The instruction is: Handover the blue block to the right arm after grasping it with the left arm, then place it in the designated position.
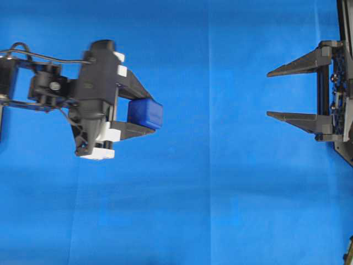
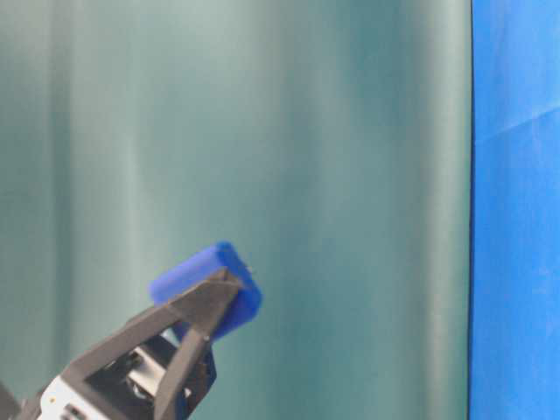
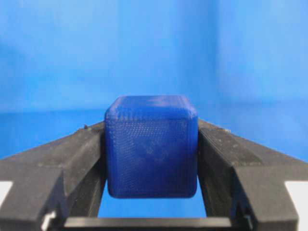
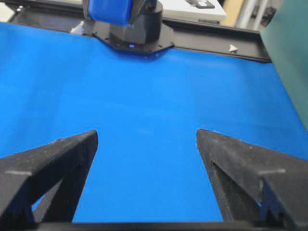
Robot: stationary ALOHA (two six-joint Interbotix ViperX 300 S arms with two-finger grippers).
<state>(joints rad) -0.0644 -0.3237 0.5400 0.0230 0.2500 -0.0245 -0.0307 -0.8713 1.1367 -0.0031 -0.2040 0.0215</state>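
Blue block (image 3: 151, 146) between left pincer (image 3: 150, 159) fingers

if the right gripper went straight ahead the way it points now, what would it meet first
Probably the blue block, held out toward it by the left gripper. Only bare blue cloth lies between them in the overhead view, though relative height is unclear.

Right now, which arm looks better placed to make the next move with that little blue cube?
The left. Its gripper already clamps the blue block between both fingers, lifted off the cloth. The right gripper waits wide open and empty at the far side, so the left likely must carry the block across.
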